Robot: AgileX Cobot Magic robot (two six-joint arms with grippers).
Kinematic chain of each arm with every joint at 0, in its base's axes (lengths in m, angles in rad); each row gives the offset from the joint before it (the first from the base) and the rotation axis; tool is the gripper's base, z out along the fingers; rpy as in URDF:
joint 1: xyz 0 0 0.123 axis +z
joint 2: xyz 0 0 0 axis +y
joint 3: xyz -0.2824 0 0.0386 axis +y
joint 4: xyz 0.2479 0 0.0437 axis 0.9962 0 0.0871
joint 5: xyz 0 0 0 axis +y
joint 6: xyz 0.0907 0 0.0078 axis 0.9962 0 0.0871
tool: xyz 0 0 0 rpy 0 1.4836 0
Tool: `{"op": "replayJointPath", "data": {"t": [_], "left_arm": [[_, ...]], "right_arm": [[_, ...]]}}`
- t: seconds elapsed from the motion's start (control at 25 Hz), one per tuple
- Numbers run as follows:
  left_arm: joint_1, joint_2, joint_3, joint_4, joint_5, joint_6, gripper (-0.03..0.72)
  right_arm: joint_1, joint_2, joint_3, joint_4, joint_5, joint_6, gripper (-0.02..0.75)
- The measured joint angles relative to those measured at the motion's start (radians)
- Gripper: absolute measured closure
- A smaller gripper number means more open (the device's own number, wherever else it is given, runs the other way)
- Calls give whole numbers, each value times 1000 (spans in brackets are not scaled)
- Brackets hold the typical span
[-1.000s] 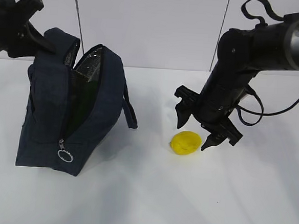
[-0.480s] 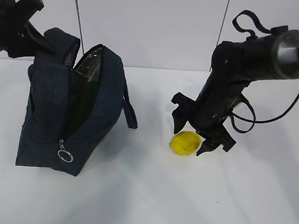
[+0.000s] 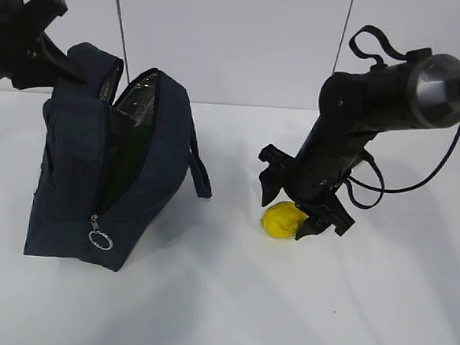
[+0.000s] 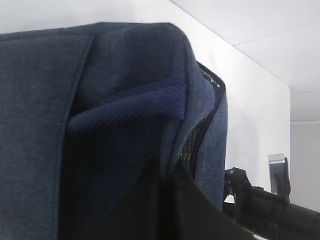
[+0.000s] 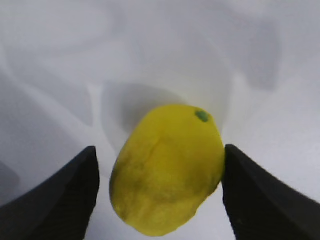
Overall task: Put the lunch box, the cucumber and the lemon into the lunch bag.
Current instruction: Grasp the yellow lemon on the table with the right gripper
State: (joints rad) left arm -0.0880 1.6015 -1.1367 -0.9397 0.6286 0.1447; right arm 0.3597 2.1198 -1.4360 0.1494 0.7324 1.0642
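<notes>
Exterior: the lemon (image 3: 283, 220) lies on the bench (image 3: 229, 299), right of the lunch bag (image 3: 108, 172), the right pincer (image 3: 290, 212) straddling it.

Right wrist: jaws spread around the lemon; close squarely across its middle.

Left wrist: mostly bag fabric shows.

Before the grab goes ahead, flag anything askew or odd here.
Nothing stands out. The lunch bag stands upright and unzipped, its top held by the left hand. The lemon lies intact on the table between the right hand's open fingers.
</notes>
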Motion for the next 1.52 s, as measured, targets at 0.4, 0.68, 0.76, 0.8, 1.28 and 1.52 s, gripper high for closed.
{"op": "replayJointPath", "data": {"t": [0.4,0.68,0.76,0.8,1.28,1.52], "left_arm": [[0,0,0,0,0,0,695],[0,0,0,0,0,0,695],[0,0,0,0,0,0,695],[0,0,0,0,0,0,695],[0,0,0,0,0,0,695],[0,0,0,0,0,0,695]], "right_arm": [[0,2,0,-22,-11,0,162],[0,2,0,-24,-19,0,162],[0,2,0,-24,-21,0,162],[0,2,0,-24,-21,0,162],[0,7,0,-24,-23,-2,178],[0,7,0,-24,-23,-2,286]]}}
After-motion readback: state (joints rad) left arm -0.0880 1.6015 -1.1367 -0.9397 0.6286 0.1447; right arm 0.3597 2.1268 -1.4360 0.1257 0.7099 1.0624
